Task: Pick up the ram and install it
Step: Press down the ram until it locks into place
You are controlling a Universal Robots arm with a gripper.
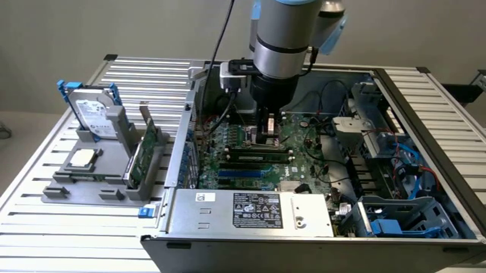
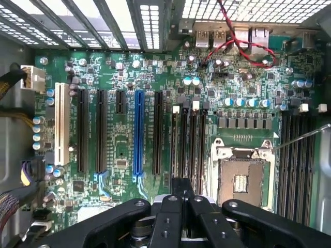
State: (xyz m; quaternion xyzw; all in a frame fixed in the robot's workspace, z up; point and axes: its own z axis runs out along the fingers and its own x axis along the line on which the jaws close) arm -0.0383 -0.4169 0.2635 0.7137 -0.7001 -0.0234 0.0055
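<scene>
Now the clenched fingers (image 1: 267,132) hover above the ram (image 1: 258,150), seated among the motherboard's (image 1: 304,162) memory slots.

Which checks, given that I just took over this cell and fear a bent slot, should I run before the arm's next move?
1. Gripper shut: ok.
2. Gripper inside the computer case, over the motherboard: ok.
3. Fingertips lined up with the RAM slots beside the CPU socket: ok in the wrist view.
4. Ram held or seated: seated, not held; nothing shows clearly at the fingertips.
5. White slot latches open or closed: cannot tell.
6. Red and black cable apart from the gripper: ok; it lies by the rear ports.
</scene>
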